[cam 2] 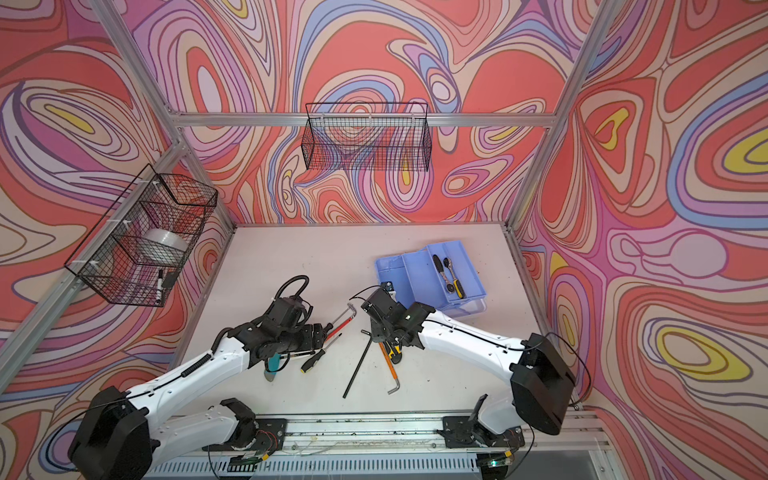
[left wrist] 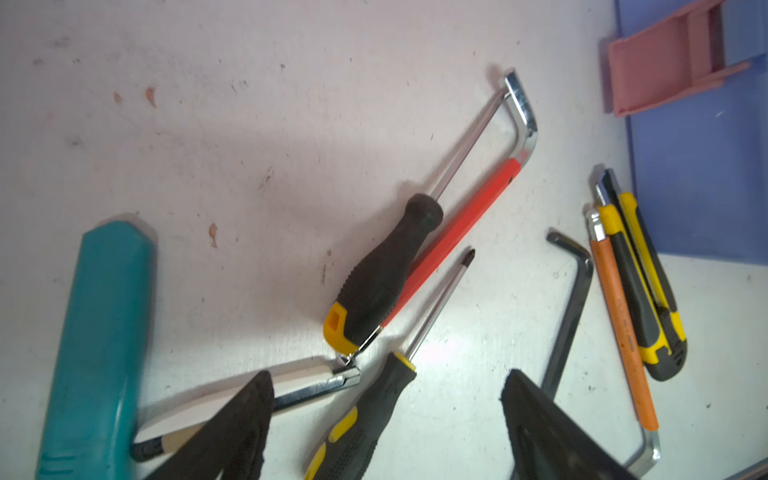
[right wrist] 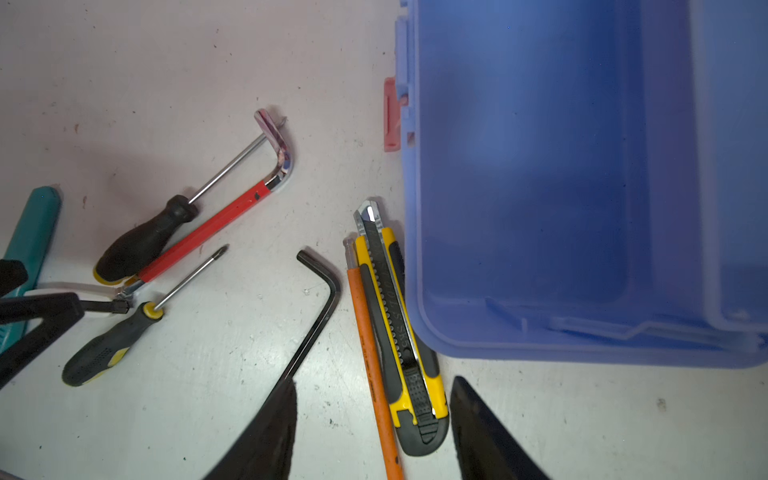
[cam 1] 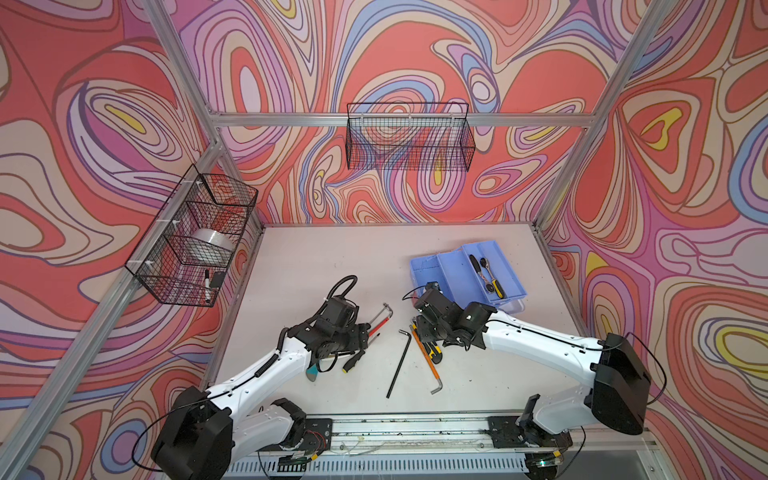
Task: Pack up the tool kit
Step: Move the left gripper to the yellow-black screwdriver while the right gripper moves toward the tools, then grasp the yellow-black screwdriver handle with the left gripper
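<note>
The tool kit's periwinkle-blue box (cam 1: 436,270) stands open at the back right, and its tray (cam 1: 505,266) holds two ratchets. My left gripper (left wrist: 386,376) is open, its fingers (left wrist: 232,428) on either side of a black-and-yellow Phillips screwdriver (left wrist: 365,415) without touching it. My right gripper (right wrist: 374,380) is open too, low over a yellow utility knife (right wrist: 399,332) and an orange-sleeved hex key (right wrist: 368,332) that lie against the box wall. A black hex key (right wrist: 316,316) lies just outside one finger. In both top views the grippers (cam 1: 363,332) (cam 1: 419,330) face each other mid-table.
A red-sleeved hex key (left wrist: 465,224), a second screwdriver (left wrist: 386,270), a white snap-off cutter (left wrist: 307,382) and a teal handle (left wrist: 99,345) lie around the left gripper. Black wire baskets (cam 1: 409,137) (cam 1: 195,237) hang on the walls. The box's pink latch (left wrist: 665,62) faces the tools.
</note>
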`<state>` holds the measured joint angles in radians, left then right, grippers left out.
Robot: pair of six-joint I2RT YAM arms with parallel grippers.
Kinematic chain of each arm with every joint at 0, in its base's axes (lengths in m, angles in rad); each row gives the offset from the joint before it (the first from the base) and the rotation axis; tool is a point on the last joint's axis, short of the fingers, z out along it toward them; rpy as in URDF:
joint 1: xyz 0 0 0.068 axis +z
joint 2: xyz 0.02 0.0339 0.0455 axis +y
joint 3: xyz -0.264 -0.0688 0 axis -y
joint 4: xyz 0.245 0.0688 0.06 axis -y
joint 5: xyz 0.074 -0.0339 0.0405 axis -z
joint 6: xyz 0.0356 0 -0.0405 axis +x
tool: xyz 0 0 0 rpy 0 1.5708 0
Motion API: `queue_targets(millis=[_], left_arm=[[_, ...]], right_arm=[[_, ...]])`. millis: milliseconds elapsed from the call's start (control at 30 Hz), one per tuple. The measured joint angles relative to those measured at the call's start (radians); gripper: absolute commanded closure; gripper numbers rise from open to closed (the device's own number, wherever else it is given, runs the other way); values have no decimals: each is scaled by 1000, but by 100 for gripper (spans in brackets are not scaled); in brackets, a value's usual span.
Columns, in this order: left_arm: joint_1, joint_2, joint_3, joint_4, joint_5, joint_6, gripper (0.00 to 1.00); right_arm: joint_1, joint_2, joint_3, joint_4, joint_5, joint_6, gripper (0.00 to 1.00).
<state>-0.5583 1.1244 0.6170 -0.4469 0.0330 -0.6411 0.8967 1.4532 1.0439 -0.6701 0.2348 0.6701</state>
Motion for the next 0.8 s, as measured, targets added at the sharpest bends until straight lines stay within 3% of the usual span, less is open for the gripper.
queue_targets(millis=[400, 567, 800], left_arm=[[-94, -27, -48, -48, -39, -36, 26], [-132, 11, -48, -53, -49, -51, 34], [-163, 47, -51, -53, -61, -66, 36]], right_arm=[[0, 0, -31, 8, 0, 12, 38], [0, 0, -32, 11, 1, 12, 38], [0, 0, -32, 12, 8, 11, 37]])
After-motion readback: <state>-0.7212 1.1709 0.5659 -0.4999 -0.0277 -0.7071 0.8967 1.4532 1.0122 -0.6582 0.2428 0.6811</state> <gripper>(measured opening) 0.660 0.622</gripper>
